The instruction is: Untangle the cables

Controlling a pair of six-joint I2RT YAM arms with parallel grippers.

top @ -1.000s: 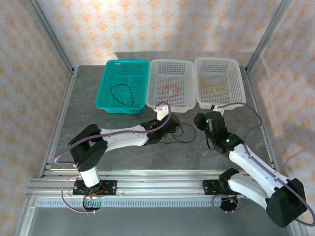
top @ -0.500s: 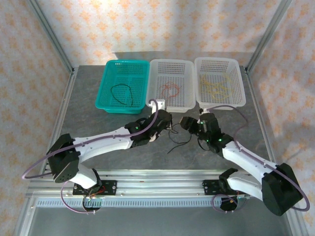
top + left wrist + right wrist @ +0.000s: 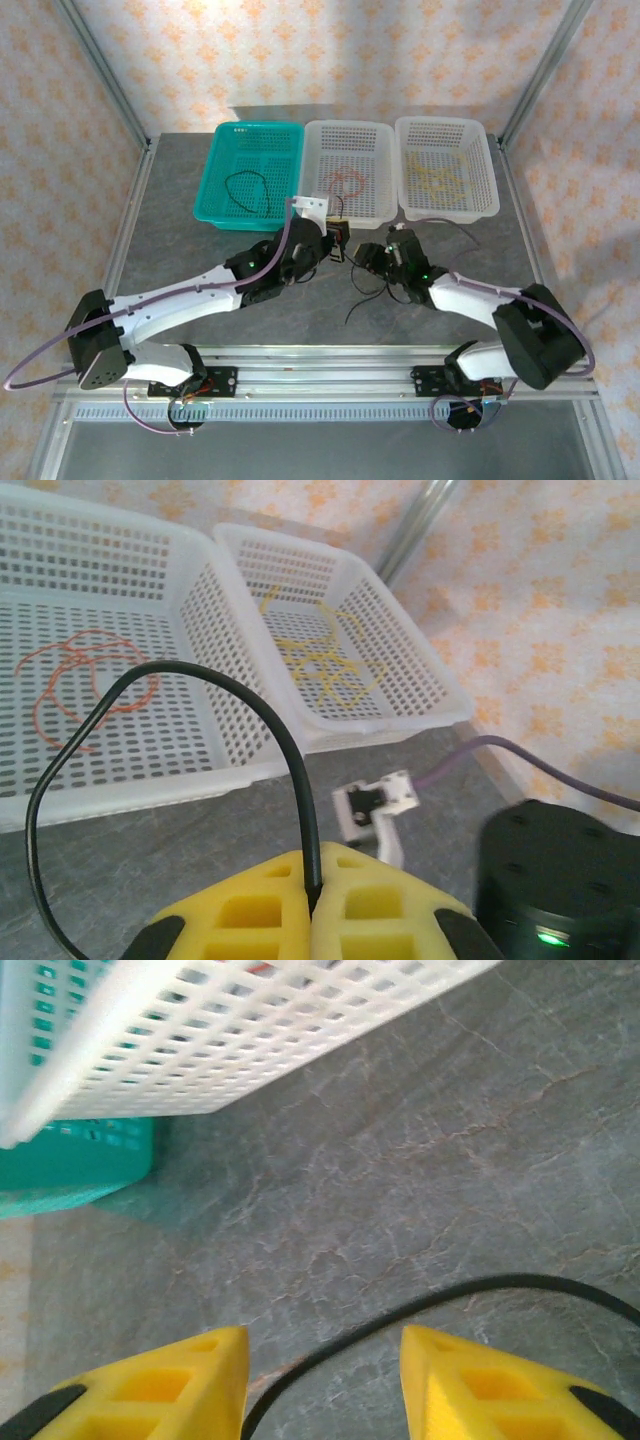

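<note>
The black cable (image 3: pixel 296 770) is pinched between the clenched left fingers (image 3: pixel 250 910). It arches up in a loop just near of the middle white basket (image 3: pixel 150 785). A lower run of it is seen crossing the grey tabletop (image 3: pixel 400 1180) between the parted right fingers (image 3: pixel 455 1380), by which nothing is grasped. A miss is likely if those fingers are closed while the strand lies slack and low. If the arms are drawn apart too sharply, the thin cable could be pulled from the pinch, or its loop snagged on the basket rim.
</note>
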